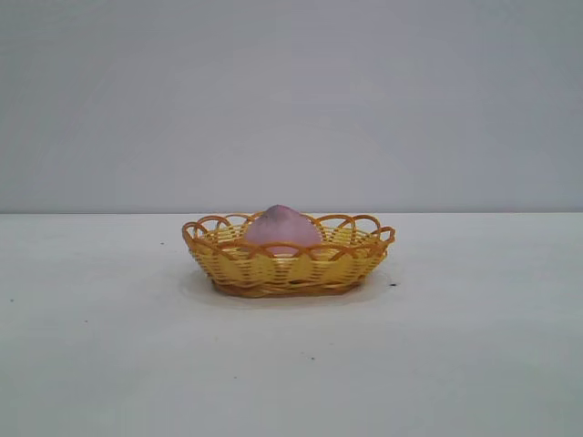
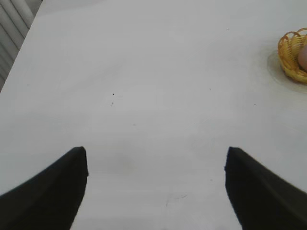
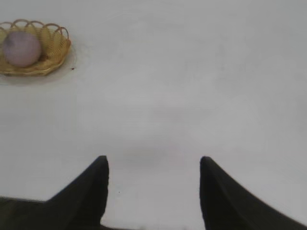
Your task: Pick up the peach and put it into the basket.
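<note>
The pink-mauve peach point(image 1: 281, 229) rests inside the yellow wicker basket point(image 1: 273, 269) with its orange looped rim, at the middle of the white table. The right wrist view shows the peach point(image 3: 21, 48) in the basket point(image 3: 56, 48) far off from my right gripper point(image 3: 153, 165), which stands open over bare table with nothing between its fingers. My left gripper point(image 2: 156, 155) is open wide and empty too; the basket point(image 2: 288, 55) sits at the edge of its view, with a sliver of the peach point(image 2: 303, 58). Neither arm shows in the exterior view.
The white table point(image 1: 474, 346) stretches flat around the basket, with a plain grey wall behind it. A ribbed white surface point(image 2: 12, 28) lies beyond the table edge in the left wrist view. A few tiny dark specks point(image 1: 393, 285) dot the tabletop.
</note>
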`<control>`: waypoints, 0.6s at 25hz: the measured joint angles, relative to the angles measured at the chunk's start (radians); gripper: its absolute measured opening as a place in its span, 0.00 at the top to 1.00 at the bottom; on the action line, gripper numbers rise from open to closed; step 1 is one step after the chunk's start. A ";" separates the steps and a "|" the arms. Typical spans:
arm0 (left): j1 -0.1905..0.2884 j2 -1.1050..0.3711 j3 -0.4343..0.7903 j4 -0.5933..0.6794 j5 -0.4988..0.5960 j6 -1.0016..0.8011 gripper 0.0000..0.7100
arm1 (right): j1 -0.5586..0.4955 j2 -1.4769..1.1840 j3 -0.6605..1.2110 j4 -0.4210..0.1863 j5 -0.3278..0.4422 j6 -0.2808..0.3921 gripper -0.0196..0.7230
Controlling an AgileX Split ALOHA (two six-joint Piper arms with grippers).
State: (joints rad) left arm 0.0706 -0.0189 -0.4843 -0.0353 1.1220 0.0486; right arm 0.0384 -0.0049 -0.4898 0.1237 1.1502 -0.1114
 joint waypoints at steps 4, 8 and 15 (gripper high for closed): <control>0.000 0.000 0.000 0.000 0.000 0.000 0.27 | 0.013 -0.012 0.000 0.000 -0.004 0.000 0.48; 0.000 0.000 0.000 0.000 0.000 0.000 0.27 | 0.061 -0.012 0.000 -0.002 -0.004 0.000 0.48; 0.000 0.000 0.000 0.000 0.000 0.000 0.27 | 0.069 -0.012 0.000 -0.012 -0.004 0.009 0.48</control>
State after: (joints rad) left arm 0.0706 -0.0189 -0.4843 -0.0353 1.1220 0.0486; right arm 0.1075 -0.0171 -0.4898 0.1118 1.1463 -0.1028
